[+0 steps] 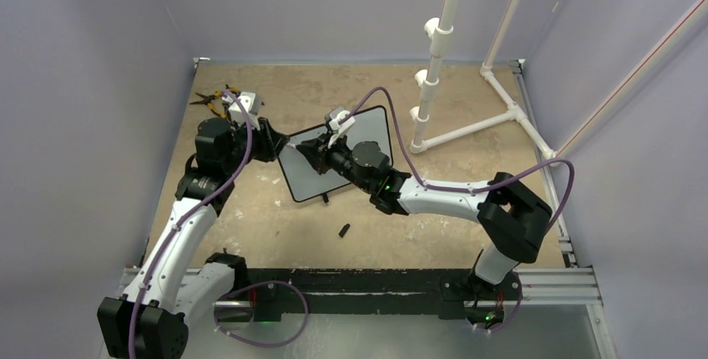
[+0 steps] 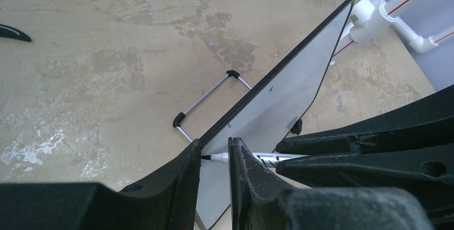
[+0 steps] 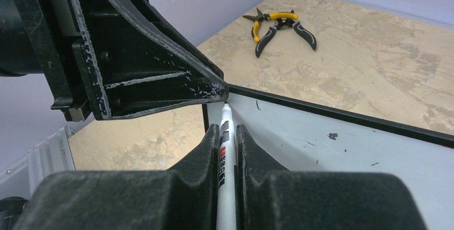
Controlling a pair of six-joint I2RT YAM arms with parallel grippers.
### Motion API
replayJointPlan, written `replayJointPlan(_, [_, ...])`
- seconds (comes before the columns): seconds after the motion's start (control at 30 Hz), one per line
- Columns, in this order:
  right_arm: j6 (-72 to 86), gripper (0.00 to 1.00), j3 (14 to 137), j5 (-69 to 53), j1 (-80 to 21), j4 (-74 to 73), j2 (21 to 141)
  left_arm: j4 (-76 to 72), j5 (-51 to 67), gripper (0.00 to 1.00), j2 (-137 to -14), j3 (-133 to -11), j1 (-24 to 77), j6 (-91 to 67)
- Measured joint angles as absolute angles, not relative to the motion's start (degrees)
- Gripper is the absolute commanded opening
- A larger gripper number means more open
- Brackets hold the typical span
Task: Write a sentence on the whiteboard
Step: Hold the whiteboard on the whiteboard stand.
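Observation:
The whiteboard (image 1: 367,129) stands tilted on the tan table, its white face (image 2: 289,88) blank apart from a few small specks (image 3: 332,135). No written sentence shows. My left gripper (image 1: 277,144) straddles the board's upper left corner, one finger behind the frame and one in front (image 2: 214,143). My right gripper (image 1: 311,152) is shut on a white marker (image 3: 226,155). The marker's black tip (image 2: 206,157) rests on the board close to the left gripper's finger. The right gripper's fingers (image 2: 375,133) also show in the left wrist view.
Yellow-and-black pliers (image 1: 213,98) lie at the far left corner and also show in the right wrist view (image 3: 278,27). A white pipe frame (image 1: 434,67) stands at the back right. A small black cap (image 1: 343,230) lies in front of the board. The board's wire stand (image 2: 206,101) sticks out behind it.

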State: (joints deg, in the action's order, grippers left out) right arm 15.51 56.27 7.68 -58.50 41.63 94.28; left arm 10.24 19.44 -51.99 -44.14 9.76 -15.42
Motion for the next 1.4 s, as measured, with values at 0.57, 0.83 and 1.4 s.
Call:
replayJointPlan(0.57, [16.5,0.0,56.0,13.1,-58.8,41.6,94.2,10.3,19.8,0.23,-52.0,-44.1,9.8,-15.4])
replayJointPlan(0.83, [16.6,0.0,55.4,14.3,-58.8,41.5,93.5,10.5,16.2,0.36,-50.4,-44.1,9.8,-15.5])
replayJointPlan(1.4, [15.3,0.0,52.9,9.2,-58.8,44.2,90.0,11.6,15.9,0.34,-53.6,-44.1,9.8,-16.6])
